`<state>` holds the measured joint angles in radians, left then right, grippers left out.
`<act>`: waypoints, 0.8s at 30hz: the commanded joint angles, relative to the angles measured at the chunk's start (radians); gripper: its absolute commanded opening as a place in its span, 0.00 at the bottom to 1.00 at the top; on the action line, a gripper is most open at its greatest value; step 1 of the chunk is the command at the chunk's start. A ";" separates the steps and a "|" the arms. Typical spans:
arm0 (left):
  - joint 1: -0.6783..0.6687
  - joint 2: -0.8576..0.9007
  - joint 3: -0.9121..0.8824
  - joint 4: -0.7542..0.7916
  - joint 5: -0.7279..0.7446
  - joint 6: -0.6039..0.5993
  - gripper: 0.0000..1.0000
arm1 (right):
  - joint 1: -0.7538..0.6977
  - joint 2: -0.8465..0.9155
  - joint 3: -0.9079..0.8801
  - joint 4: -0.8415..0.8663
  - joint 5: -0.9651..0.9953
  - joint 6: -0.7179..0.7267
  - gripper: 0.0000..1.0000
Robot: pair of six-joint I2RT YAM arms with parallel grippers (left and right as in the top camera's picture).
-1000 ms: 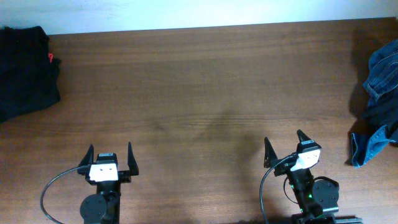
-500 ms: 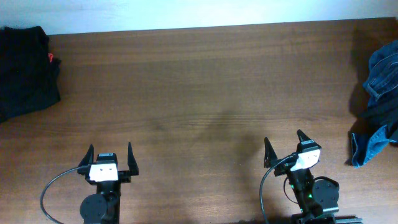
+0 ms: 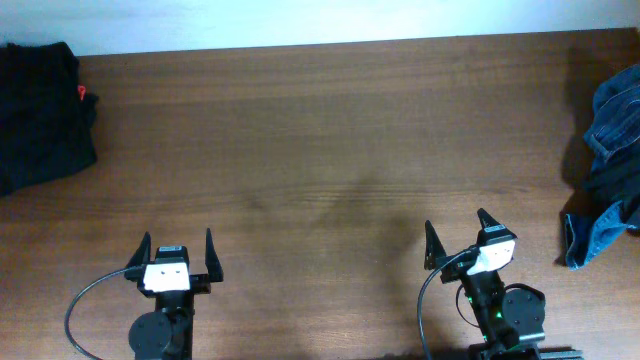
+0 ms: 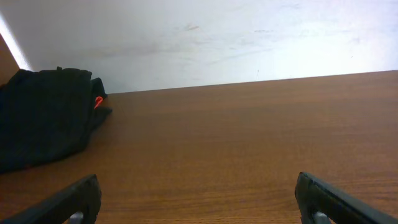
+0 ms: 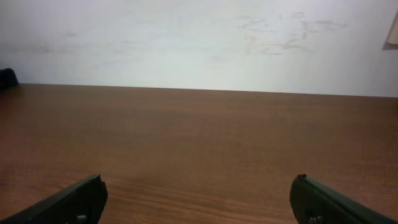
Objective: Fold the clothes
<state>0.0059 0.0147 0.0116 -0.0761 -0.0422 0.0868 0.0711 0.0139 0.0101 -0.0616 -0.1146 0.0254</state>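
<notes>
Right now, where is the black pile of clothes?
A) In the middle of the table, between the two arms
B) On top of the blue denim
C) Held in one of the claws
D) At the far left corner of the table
D: the black clothes lie at the far left corner of the table, untouched, while the denim sits at the opposite edge.

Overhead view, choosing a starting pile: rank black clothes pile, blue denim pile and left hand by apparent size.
Largest, too close to rank, both cropped by the frame: black clothes pile, blue denim pile.
Smallest: left hand.
</notes>
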 commanded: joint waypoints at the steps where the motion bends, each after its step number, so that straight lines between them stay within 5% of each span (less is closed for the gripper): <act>1: -0.003 -0.009 -0.002 -0.004 -0.003 0.016 0.99 | 0.007 -0.010 -0.005 -0.006 -0.008 0.002 0.99; 18: -0.003 -0.009 -0.002 -0.004 -0.003 0.016 0.99 | 0.006 -0.010 0.004 0.016 -0.020 0.012 0.99; 24: -0.003 -0.009 -0.003 -0.004 -0.003 0.016 1.00 | 0.006 0.002 0.138 -0.035 0.101 0.069 0.99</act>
<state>0.0059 0.0147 0.0116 -0.0761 -0.0422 0.0868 0.0711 0.0151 0.0486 -0.0982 -0.0883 0.0616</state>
